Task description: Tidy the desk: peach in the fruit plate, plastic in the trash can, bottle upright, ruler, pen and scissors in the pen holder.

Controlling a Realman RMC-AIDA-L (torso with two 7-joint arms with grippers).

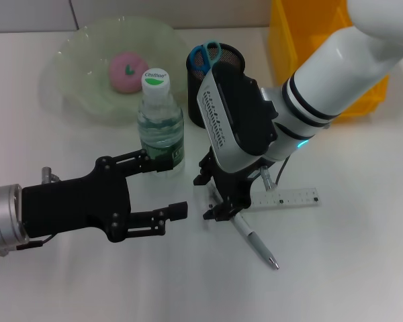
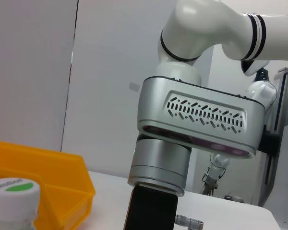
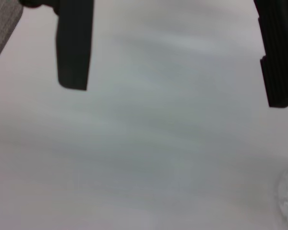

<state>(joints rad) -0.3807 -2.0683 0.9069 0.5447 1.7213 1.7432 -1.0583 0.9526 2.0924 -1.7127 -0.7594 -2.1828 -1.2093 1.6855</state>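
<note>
The right gripper (image 1: 218,201) stands over the pen (image 1: 255,241), jaws apparently closing on its upper end beside the ruler (image 1: 285,198). It should lift straight, avoiding the ruler, then carry to the holder (image 1: 215,84). The left gripper (image 1: 158,184) waits wide open beside the upright bottle (image 1: 159,124).

At the upper right of my head view I see a yellow bin (image 1: 302,47) resting on the white surface (image 1: 349,268), its far side cut off by the frame edge.
</note>
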